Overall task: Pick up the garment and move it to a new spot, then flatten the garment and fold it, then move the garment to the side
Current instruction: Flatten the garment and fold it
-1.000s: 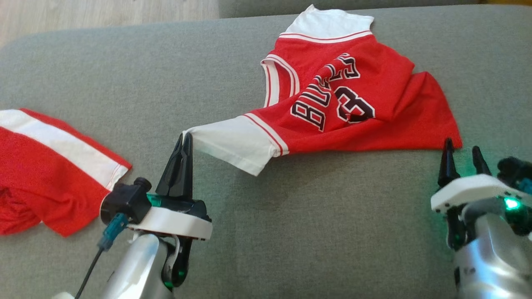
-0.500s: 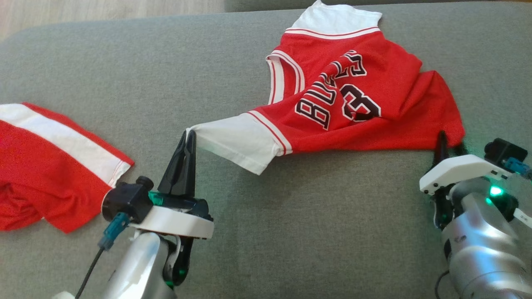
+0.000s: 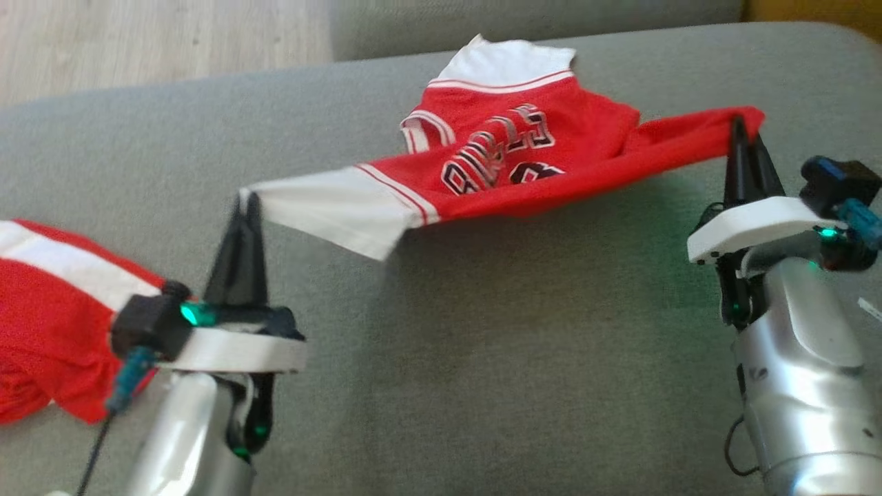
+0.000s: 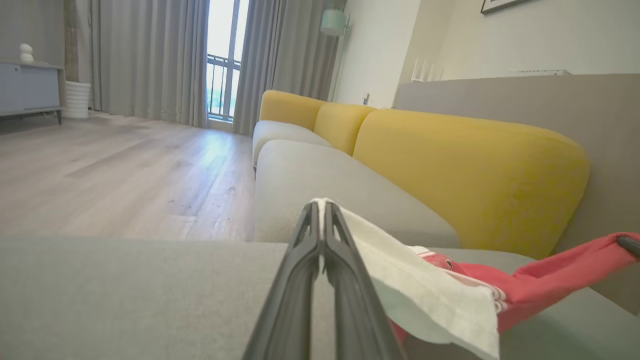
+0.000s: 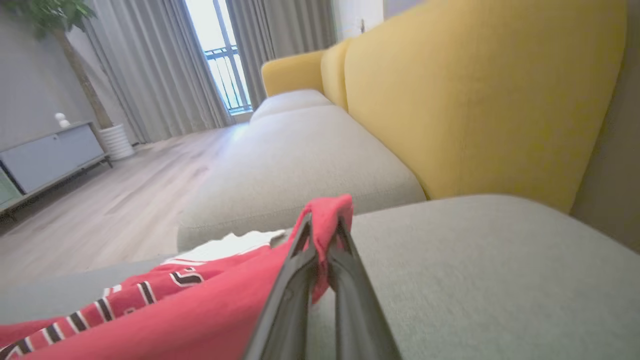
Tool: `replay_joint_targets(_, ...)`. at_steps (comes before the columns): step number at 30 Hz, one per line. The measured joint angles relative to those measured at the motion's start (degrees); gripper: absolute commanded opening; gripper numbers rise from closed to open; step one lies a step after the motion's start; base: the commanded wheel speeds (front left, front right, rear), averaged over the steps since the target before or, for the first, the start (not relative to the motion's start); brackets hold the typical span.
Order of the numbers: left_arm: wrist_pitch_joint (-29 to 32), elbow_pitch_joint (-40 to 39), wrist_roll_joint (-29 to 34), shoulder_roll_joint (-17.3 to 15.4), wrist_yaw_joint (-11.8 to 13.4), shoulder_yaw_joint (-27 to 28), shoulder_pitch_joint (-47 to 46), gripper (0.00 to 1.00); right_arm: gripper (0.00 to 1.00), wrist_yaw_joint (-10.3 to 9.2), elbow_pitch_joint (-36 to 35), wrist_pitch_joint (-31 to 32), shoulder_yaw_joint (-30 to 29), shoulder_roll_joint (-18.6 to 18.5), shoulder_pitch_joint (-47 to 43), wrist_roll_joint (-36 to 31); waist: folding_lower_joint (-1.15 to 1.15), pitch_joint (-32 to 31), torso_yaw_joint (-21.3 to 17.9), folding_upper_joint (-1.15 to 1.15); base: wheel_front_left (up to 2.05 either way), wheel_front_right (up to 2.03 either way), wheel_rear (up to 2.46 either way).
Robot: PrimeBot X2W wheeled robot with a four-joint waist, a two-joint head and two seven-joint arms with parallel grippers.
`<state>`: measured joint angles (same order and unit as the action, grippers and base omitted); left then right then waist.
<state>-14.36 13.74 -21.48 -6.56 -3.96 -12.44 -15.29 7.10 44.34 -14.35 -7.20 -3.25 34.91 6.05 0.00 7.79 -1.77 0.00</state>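
Note:
The garment [image 3: 510, 165] is a red jersey with white sleeves and black lettering, stretched between both grippers above the grey cushion. My left gripper [image 3: 248, 207] is shut on the white sleeve's corner [image 4: 350, 220]. My right gripper [image 3: 744, 138] is shut on the red hem corner [image 5: 325, 215]. The near edge hangs taut in the air while the far sleeve [image 3: 506, 62] still rests on the cushion. In the right wrist view the red cloth [image 5: 165, 310] trails off to the lower left.
A second red and white garment [image 3: 48, 303] lies at the left edge of the grey cushion [image 3: 482, 358]. Yellow backrests [image 4: 465, 170] rise behind the sofa, and wooden floor [image 3: 138, 41] lies beyond it.
My right gripper closed on the red hem corner and rose with it. The left gripper lifted too, so the jersey's near edge left the cushion. The camera has also shifted.

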Motion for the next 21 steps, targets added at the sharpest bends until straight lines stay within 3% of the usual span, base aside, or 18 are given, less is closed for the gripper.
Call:
replay_joint_targets(4, -0.09, -4.41, -0.05, -0.21, 0.52, 2.3, -2.36, 0.0, 0.0, 0.0, -10.56, 1.08, 3.38, 0.01, -1.71, -0.09, 0.0, -2.29, -0.85, 0.0, 0.0, 0.0, 0.0)
replay_joint_targets(9, 0.7, -10.95, -1.16, -0.65, 1.88, 4.81, -8.48, 0.0, 0.0, 0.0, -25.24, 7.64, 6.73, -0.87, -1.33, -0.18, 0.0, -5.61, -1.45, 0.0, 0.0, 0.0, 0.0)
replay_joint_targets(21, 10.07, -28.14, -4.44, -2.27, 5.09, 8.27, -16.96, 0.0, 0.0, 0.0, -51.12, 20.61, 8.98, -4.46, 1.03, 0.0, -0.01, -9.6, -2.54, 0.0, 0.0, 0.0, 0.0)
